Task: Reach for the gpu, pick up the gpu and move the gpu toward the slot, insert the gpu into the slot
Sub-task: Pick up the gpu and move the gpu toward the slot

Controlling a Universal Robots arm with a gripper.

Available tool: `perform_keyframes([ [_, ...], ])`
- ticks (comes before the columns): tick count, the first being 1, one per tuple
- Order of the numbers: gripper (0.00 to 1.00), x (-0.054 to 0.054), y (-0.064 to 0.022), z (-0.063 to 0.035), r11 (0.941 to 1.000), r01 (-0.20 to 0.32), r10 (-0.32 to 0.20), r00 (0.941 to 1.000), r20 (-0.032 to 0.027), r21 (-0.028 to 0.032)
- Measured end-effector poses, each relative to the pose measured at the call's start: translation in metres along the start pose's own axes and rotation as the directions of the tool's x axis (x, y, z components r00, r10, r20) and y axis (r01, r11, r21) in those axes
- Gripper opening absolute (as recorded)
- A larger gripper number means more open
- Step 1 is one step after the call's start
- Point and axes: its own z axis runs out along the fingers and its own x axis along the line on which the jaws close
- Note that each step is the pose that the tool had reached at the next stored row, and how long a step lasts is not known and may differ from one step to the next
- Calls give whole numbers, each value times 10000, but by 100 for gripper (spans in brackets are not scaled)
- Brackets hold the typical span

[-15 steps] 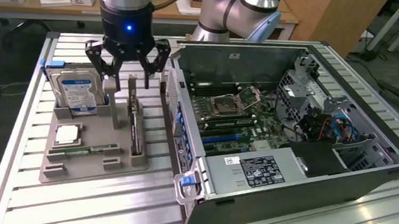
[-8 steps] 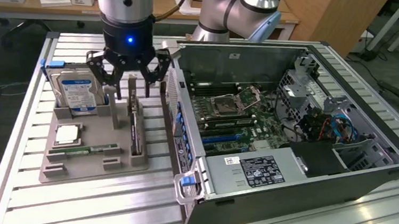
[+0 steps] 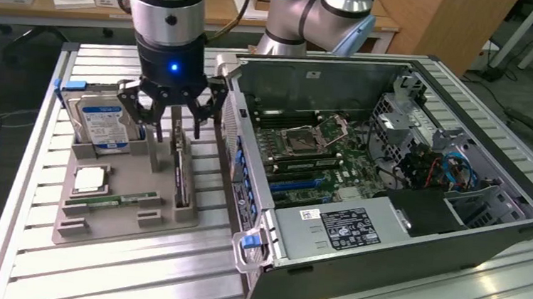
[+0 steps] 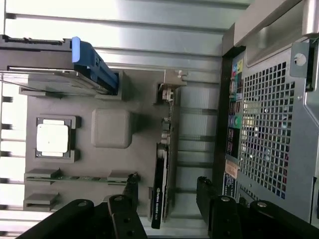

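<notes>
Two fingers [image 4: 207, 199] hang spread wide, one to each side of the gpu [image 3: 181, 175], which we see standing on edge at the three-o'clock side of the gray tray [image 3: 99, 222] in the exterior view, upright probably so its thin faces can be pinched.

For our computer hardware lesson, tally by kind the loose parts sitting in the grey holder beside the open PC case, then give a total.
hard drive: 1
processor chip: 1
memory stick: 1
gpu: 1
Total: 4
</notes>
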Motion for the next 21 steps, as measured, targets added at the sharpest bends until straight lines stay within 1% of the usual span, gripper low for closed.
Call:
perform_keyframes([
  [3,59,4,-22,52,9999,-128,128,9999,14,2],
  [7,59,6,-57,118,9999,-141,141,9999,17,2],
  [10,59,8,-64,171,9999,-161,161,9999,17,4],
  [14,59,8,-69,236,9986,-526,526,9986,34,12],
  [21,59,11,-112,315,9986,-531,531,9986,38,19],
])
